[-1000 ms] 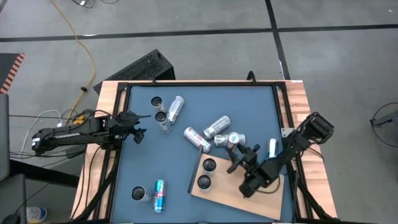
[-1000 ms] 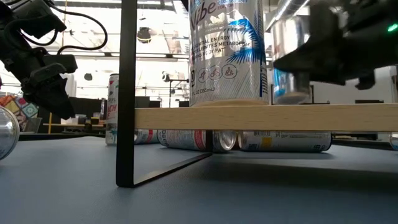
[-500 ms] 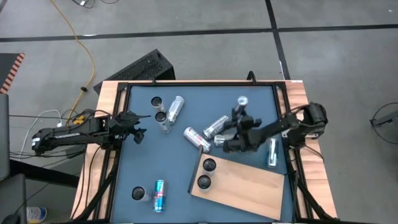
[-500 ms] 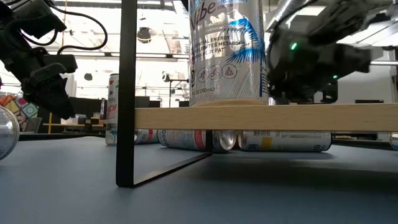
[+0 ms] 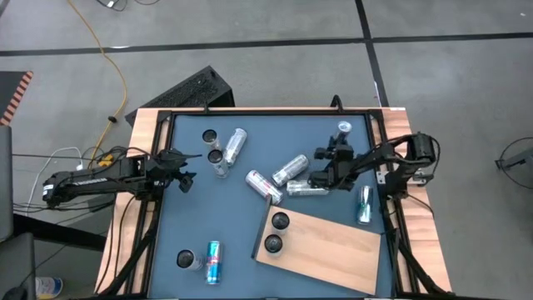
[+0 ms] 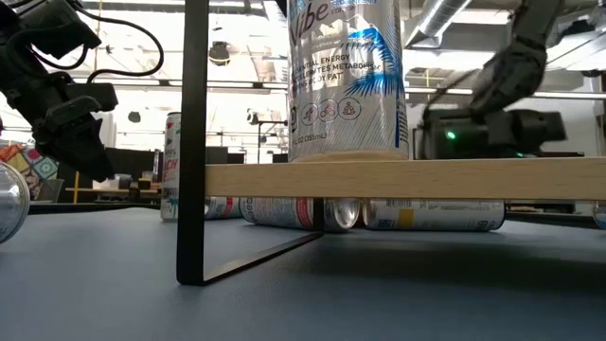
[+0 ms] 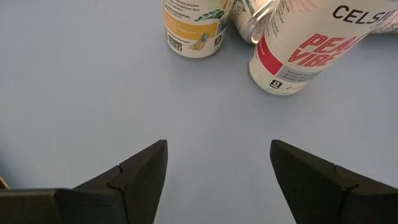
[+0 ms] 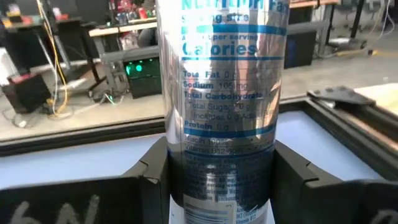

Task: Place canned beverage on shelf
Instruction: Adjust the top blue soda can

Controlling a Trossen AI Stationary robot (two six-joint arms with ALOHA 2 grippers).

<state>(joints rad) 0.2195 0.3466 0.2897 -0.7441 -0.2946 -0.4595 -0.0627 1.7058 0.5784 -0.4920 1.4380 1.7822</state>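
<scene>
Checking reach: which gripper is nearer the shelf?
Right. The right gripper hovers just beyond the shelf, holding a can; the left gripper waits far across the table.

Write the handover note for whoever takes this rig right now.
Right pincer: shut on an upright can, lifted above the table's far right part, away from the shelf.
Left pincer: open, empty, waiting at the table's left edge, facing the cans there.
Done: two cans stand upright on the shelf's left end.
Left: the held can is not yet on the shelf; more cans stand or lie around the blue tabletop, and one lies by the right rail.
</scene>
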